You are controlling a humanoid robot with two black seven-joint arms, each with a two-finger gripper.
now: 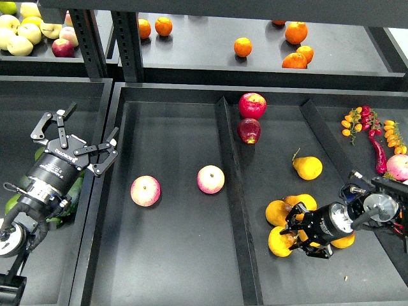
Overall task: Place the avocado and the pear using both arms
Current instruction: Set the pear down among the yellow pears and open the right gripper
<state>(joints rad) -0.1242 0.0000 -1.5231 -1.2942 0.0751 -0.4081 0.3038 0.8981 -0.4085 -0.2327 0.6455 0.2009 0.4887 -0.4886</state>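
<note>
The big black metal tray with slanted dividers fills most of what I see. Behind the tray stands a dark shelf with round oranges on its right part and pale yellow-green apples on its left part.

My left arm is left of the tray, over a side bin. My left gripper hangs just past the tray's left wall, its black prongs spread wide and holding nothing. Under that arm I can see bits of green fruit, but my arm hides most of it, so I cannot tell if the dark avocado is there.

My right arm reaches into the tray's middle lane from the right. My right gripper is down in a pile of round yellow-orange fruits near the front of that lane. Its prongs sit around one of them, the yellow-orange pear, and touch it. I cannot tell if they are squeezing it tight.

In the tray's wide left lane lie two pink-yellow apples, apart from each other. At the back of the middle lane sit two red apples, one touching the other. Between them and the pile lies one yellow pear-shaped fruit with a stem. Right of the tray's last divider are a long red chilli and small orange tomatoes.
</note>
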